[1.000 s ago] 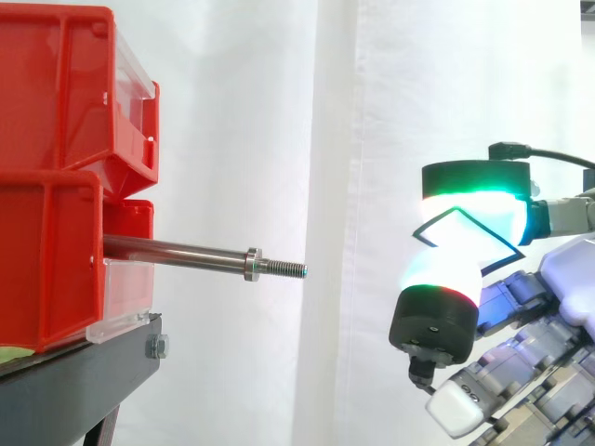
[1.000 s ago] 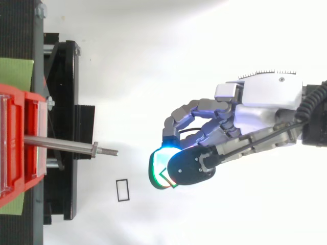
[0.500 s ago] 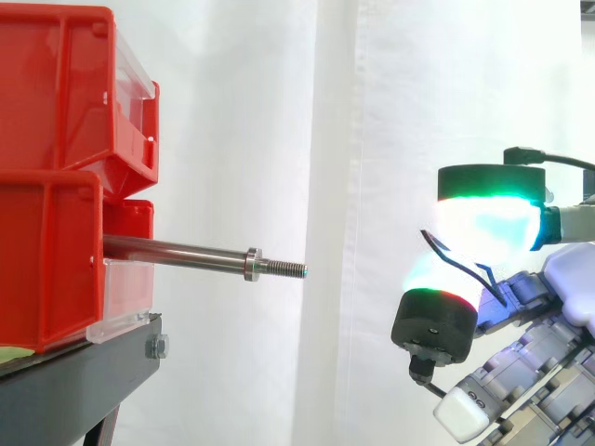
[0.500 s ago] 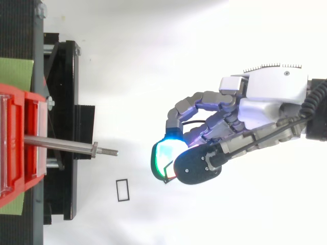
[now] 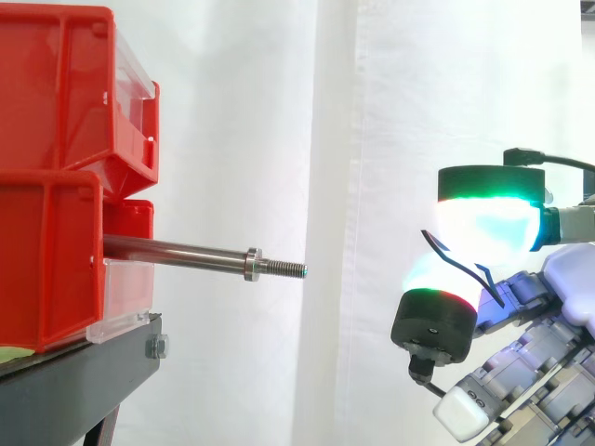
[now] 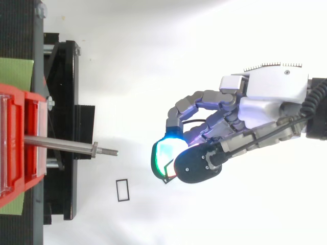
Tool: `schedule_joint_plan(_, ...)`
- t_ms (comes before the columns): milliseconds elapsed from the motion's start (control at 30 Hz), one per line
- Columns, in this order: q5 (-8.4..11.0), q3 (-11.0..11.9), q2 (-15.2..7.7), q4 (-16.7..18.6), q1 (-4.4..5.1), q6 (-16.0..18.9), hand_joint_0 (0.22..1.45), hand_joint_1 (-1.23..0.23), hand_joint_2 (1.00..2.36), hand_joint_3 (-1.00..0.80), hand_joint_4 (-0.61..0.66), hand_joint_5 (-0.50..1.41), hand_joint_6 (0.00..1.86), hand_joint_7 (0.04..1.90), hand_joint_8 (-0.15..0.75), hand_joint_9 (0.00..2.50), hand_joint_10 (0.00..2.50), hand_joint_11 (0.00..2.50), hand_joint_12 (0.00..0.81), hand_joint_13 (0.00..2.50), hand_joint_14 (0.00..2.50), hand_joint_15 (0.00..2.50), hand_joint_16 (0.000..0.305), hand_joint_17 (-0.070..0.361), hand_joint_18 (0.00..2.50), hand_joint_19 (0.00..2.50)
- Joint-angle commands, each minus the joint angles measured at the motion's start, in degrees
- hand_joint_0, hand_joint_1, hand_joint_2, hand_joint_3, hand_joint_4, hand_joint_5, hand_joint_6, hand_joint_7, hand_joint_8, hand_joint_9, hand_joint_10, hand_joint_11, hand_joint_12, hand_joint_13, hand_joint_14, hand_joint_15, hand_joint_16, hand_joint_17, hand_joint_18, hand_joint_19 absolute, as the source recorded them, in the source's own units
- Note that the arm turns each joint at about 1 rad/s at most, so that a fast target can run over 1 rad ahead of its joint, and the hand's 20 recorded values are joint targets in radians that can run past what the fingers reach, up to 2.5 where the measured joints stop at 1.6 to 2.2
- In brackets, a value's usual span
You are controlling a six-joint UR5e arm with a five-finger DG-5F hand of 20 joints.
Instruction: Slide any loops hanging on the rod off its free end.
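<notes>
1. Pinching a thin black loop [image 5: 460, 264] between curled, glowing fingertips of the hand [image 6: 265, 97], well off the free end of the rod [image 5: 177, 252]
2. Leaving the rod bare, with another loop [image 6: 122, 190] lying down below
3. Probably holding still: keeping the fingers pinched next on this loop

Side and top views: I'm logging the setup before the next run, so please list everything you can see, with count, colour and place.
red bins: two, red, stacked at the left on the stand.
black stand: one, black, under the bins.
rod: one, silver, sticking out level from the bins, nothing hanging on it.
held loop: one, black, pinched between the glowing pads.
loose loop: one, black, lying apart near the rod's free end.
green sheet: one, green, at the left edge.
white curtain: one, white, behind everything.
robot hand: one, grey, right of the rod, clear of it.
</notes>
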Motion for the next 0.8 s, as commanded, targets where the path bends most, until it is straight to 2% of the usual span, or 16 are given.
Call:
schedule_joint_plan(0, 0.0, -0.01, -0.01, 0.01, 0.06, 0.0, 0.62, -0.74, 1.01, -0.36, -0.09, -0.15, 0.89, 0.95, 0.22, 0.75, 0.0, 0.15, 0.3, 0.39, 0.0, 0.05, 0.039, 0.088, 0.48, 0.29)
schedule_joint_plan(400, 0.0, -0.01, -0.01, 0.09, 0.06, 0.0, 0.58, -0.66, 1.0, -0.5, -0.02, -0.14, 0.86, 0.9, 0.224, 0.74, 0.0, 0.15, 0.304, 0.38, 0.0, 0.05, 0.04, 0.09, 0.47, 0.3)
schedule_joint_plan(667, 0.0, -0.01, -0.01, 0.09, -0.03, 0.0, 0.58, -0.66, 1.0, -0.5, -0.01, -0.13, 0.83, 0.95, 0.217, 0.74, 0.0, 0.13, 0.305, 0.39, 0.0, 0.04, 0.04, 0.09, 0.47, 0.31)
schedule_joint_plan(767, 0.0, 0.08, -0.01, 0.09, 0.06, 0.0, 0.62, -0.69, 1.01, -0.43, -0.04, -0.12, 0.84, 0.98, 0.211, 0.74, 0.0, 0.1, 0.301, 0.4, 0.0, 0.04, 0.039, 0.088, 0.48, 0.29)
